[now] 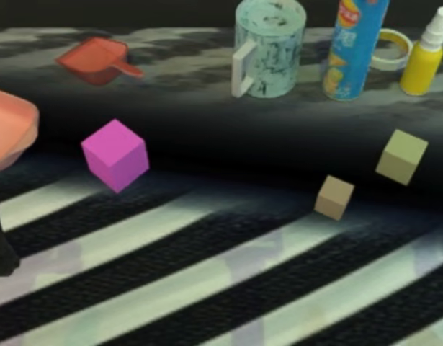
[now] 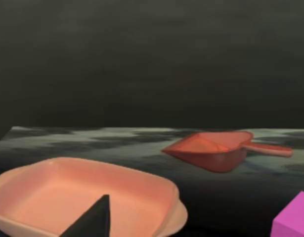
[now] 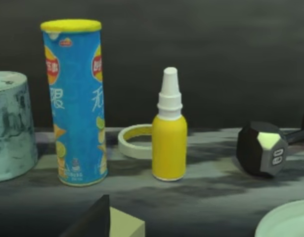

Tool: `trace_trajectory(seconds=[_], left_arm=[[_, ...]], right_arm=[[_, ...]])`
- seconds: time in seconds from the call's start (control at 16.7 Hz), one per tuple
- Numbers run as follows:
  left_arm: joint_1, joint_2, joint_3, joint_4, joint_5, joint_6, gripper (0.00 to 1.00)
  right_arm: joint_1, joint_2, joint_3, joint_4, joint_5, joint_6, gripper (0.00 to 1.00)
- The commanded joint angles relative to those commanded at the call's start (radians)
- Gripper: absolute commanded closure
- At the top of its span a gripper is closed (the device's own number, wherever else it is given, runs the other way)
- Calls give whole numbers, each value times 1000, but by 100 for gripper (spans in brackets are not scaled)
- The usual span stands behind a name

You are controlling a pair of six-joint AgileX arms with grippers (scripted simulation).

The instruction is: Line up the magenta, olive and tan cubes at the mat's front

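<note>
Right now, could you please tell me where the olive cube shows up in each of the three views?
Top view: the olive cube sits at the right, in front of the yellow bottle.
Left wrist view: not in it.
Right wrist view: only its top corner shows at the lower edge, nearer than the yellow bottle.
Shared landmark: the blue chip can, beside the bottle.

Largest cube (image 1: 115, 155) at the mat's (image 1: 207, 288) left, the smallest (image 1: 334, 197) and mid-sized cube (image 1: 402, 156) seemingly apart at right.
</note>
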Motion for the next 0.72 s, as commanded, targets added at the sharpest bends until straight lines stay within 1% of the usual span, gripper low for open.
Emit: trace_trajectory(seconds=[0.18,0.36,0.54,0.72], left_arm=[[0,0,0,0,0,0,0],[0,0,0,0,0,0,0],[0,0,0,0,0,0,0],[0,0,0,0,0,0,0]], right_arm=[[3,10,10,-7,0,-4,0],[30,103,101,-70,-2,-38,0],[75,291,276,-186,-2,-100,0],[132,572,504,-340,-1,-179,0]])
